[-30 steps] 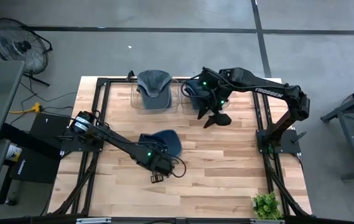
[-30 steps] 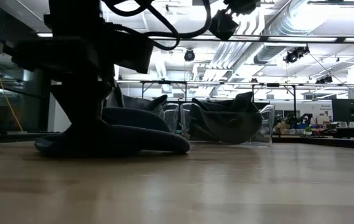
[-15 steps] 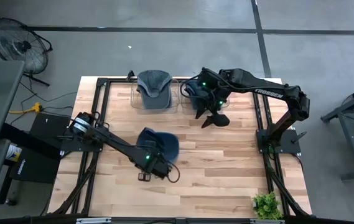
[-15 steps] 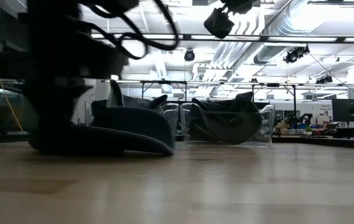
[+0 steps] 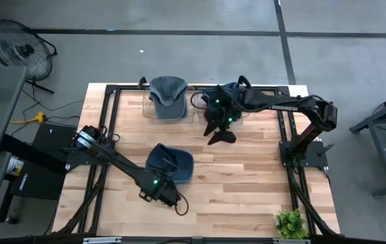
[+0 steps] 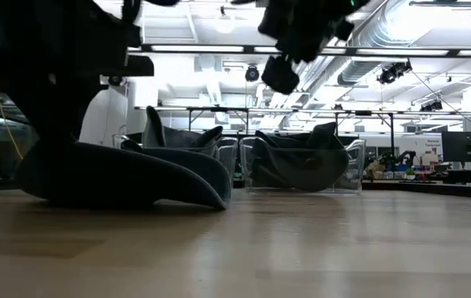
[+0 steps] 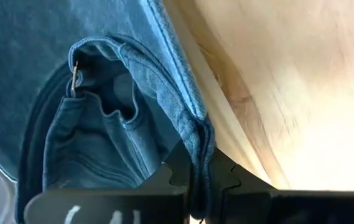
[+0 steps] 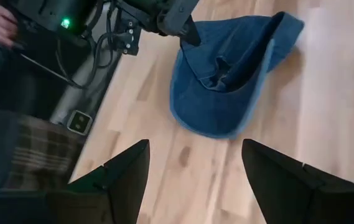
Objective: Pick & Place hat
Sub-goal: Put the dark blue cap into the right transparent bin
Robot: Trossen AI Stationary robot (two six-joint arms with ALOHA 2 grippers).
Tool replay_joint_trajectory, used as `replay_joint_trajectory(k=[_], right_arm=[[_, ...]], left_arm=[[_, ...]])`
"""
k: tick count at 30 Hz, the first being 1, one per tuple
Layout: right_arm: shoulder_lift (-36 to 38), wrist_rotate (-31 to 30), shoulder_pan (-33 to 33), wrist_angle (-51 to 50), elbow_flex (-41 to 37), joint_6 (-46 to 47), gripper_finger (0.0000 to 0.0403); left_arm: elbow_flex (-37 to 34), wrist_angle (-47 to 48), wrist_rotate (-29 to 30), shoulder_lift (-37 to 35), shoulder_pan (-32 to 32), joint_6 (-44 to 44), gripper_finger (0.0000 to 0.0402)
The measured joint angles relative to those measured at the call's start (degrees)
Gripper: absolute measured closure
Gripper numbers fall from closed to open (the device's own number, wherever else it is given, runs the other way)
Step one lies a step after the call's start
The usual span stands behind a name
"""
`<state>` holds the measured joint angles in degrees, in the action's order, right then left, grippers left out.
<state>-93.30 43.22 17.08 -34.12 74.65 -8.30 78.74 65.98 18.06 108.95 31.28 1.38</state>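
The blue denim cap [image 5: 170, 165] lies upside down on the wooden table [image 5: 247, 176], its soft rim pinched between the closed fingers of the left gripper [image 7: 200, 184]. It is judged grasped but not yet placed; carrying to a clear bin [image 5: 167, 108] remains. The right gripper [image 8: 192, 174] is held wide and empty above the table's far side.

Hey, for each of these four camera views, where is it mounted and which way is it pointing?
High view: overhead, facing straight down; table, both arms, blue cap.
Low view: tabletop height, looking level across; cap, clear bins, arms overhead.
Left wrist view: on left arm; left claw shut on cap's edge.
Right wrist view: on right arm; open right claw above cap.
Shared: every view shows the cap.
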Motion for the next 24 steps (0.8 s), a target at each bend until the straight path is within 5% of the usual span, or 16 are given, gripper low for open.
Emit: replay_joint_trajectory(k=[7, 14, 24], right_arm=[[0.0, 3.68, -2.57, 19.31, -13.51, 9.84, 0.0153], [-0.02, -0.62, -7.91, 37.14, -22.77, 17.91, 0.0153], [-0.98, -7.32, -10.01, 36.02, -25.02, 26.19, 0.0153]], left_arm=[[0.0, -2.35, 1.19, 0.0, 2.22, -7.05, 0.0399], [0.0, -10.56, 5.52, 0.0, 1.22, -16.46, 0.0399], [0.02, -15.58, 8.46, 0.0, -2.2, -16.54, 0.0399]])
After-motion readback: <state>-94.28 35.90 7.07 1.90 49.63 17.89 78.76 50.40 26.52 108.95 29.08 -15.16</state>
